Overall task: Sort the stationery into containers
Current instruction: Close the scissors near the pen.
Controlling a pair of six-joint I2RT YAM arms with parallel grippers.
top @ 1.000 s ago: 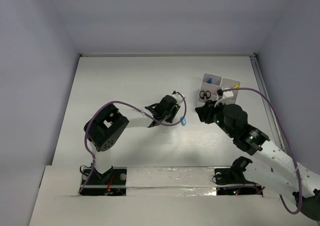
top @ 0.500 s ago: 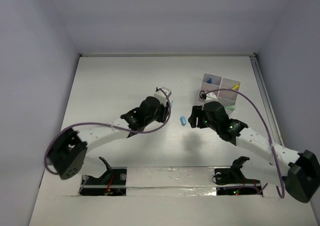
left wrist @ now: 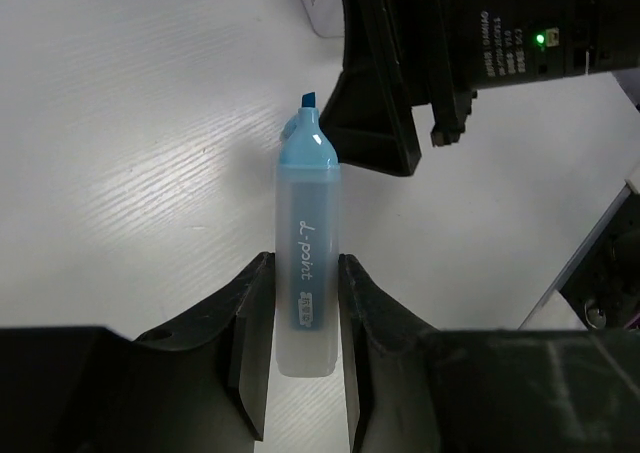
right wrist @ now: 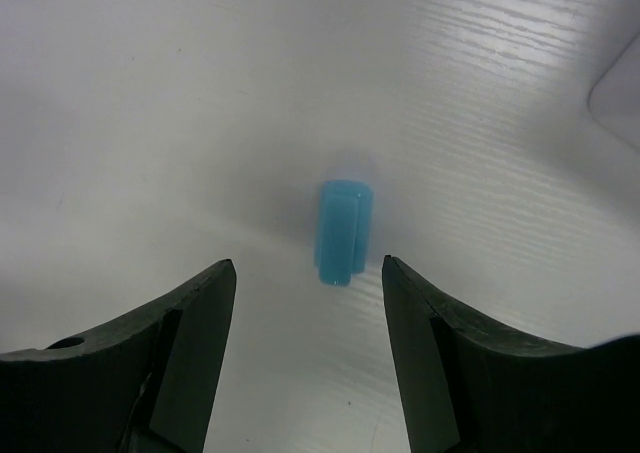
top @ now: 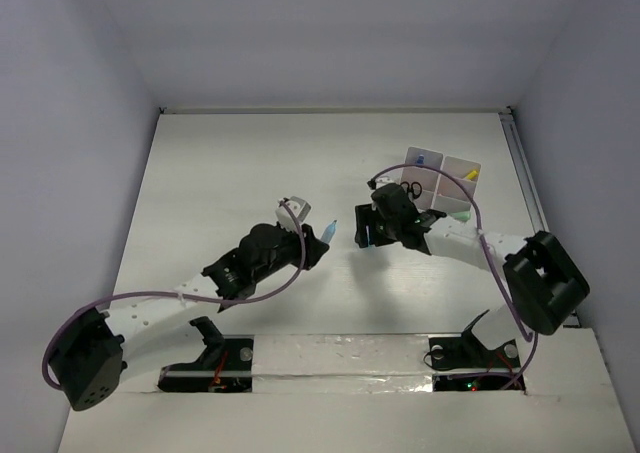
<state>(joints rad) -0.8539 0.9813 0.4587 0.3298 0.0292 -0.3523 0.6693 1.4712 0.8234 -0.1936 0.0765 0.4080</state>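
The left hand point(left wrist: 303, 268) grips the uncapped blue highlighter point(left wrist: 308, 193) above the worktop point(left wrist: 120, 123) while the right hand point(right wrist: 307, 266) hovers open-jawed over the cap point(right wrist: 345, 230) (lying loose, short of the containers point(top: 462, 168)), so next it likely must descend and pinch it.

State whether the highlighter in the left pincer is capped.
Uncapped: the highlighter shows a bare tip; the blue cap lies apart, under the right pincer.
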